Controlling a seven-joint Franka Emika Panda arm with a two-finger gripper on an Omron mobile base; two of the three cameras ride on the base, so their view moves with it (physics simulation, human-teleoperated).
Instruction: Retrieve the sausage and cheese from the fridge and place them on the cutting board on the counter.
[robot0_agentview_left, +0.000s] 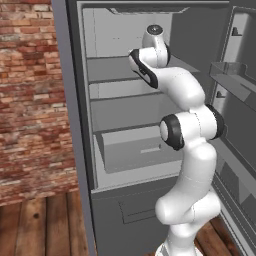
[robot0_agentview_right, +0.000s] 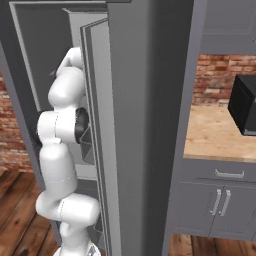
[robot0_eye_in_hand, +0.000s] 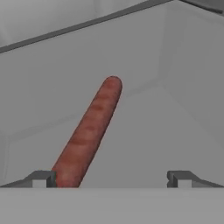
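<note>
The sausage (robot0_eye_in_hand: 89, 131), a reddish-brown cylinder, lies on a pale grey shelf of the fridge (robot0_agentview_left: 130, 145) and runs away from the hand at a slant. My gripper (robot0_eye_in_hand: 111, 179) is open, its two dark fingertips wide apart low in the hand view. The sausage's near end sits just inside the left fingertip (robot0_eye_in_hand: 41, 178); the right fingertip (robot0_eye_in_hand: 181, 178) is well clear of it. In the left base view the arm reaches into the open fridge at an upper shelf, its hand hidden behind the wrist. The counter (robot0_agentview_right: 220, 132) shows at the right of the right base view. The cheese and the cutting board are out of view.
The fridge door (robot0_agentview_left: 237, 90) stands open at the right with door bins on it. A closed pale drawer (robot0_agentview_left: 137, 150) sits below the shelves. A dark boxy appliance (robot0_agentview_right: 245, 105) stands on the counter above grey cabinet doors. Brick wall and wooden floor lie to the left.
</note>
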